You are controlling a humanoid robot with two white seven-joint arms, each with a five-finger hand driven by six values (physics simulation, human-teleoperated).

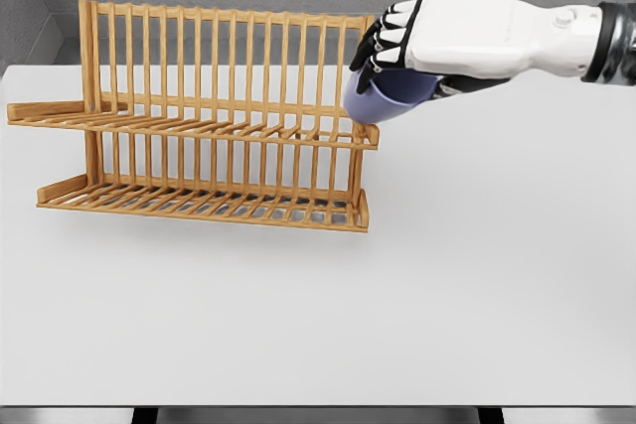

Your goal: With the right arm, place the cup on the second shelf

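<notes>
Right hand (397,47) enters your head view from the upper right on a white arm, with its black-jointed fingers (383,42) curled down over a blue cup (393,94) and clamped on it. You see the cup held under the palm, tilted, with its rim angled down toward the left. Note that the cup's lower edge sits just beside the right end of the upper shelf (199,126) of the wooden rack (214,116); you cannot tell from this view whether it touches the slats or hangs just above them.

You see the rack standing on the white table (447,295), toward the left and rear. It has a tall slatted back, an upper shelf of thin bars and a lower shelf (199,204) of the same build, each with a raised lip at its ends. Both shelves carry nothing apart from the cup at the upper right corner
</notes>
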